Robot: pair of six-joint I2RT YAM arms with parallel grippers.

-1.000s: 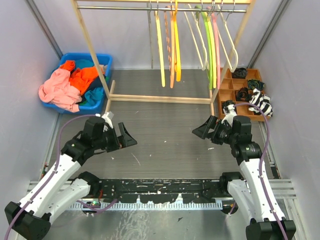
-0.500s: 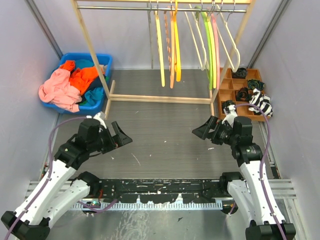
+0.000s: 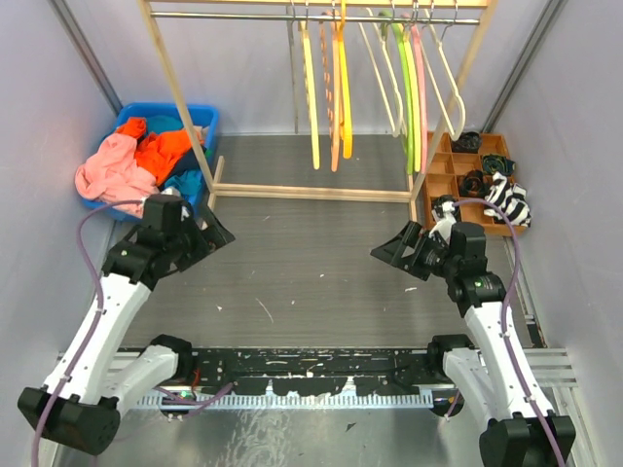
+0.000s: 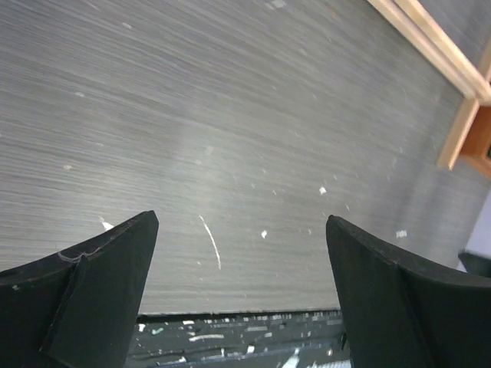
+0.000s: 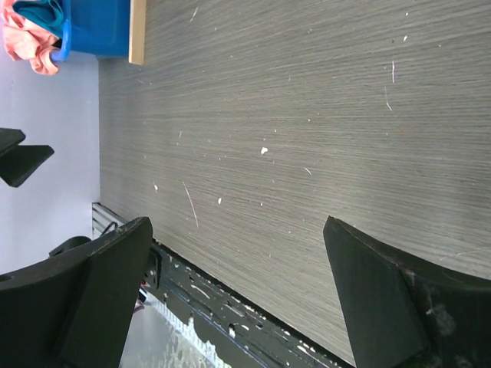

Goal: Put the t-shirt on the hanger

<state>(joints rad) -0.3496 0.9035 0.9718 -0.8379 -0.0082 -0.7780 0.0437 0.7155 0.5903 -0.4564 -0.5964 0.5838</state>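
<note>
The salmon-pink t-shirt (image 3: 109,177) lies crumpled over the front left rim of a blue bin (image 3: 200,119); a corner of it shows in the right wrist view (image 5: 29,44). A pale cream hanger (image 3: 387,83) hangs on the rack rail, and a second one (image 3: 450,89) hangs at the right end. My left gripper (image 3: 206,238) is open and empty, just right of and in front of the bin; its wrist view (image 4: 242,218) shows mostly bare table. My right gripper (image 3: 394,251) is open and empty over the table's right half, likewise in its wrist view (image 5: 238,222).
A wooden rack (image 3: 311,192) stands across the back with yellow, orange, green and pink hangers. The bin also holds orange (image 3: 161,148) and teal garments. A wooden compartment tray (image 3: 458,165) with dark items and a striped cloth sits at the right. Grey walls close both sides.
My left arm has swung left and back, bringing its open gripper close to the blue bin. My right arm has barely moved.
</note>
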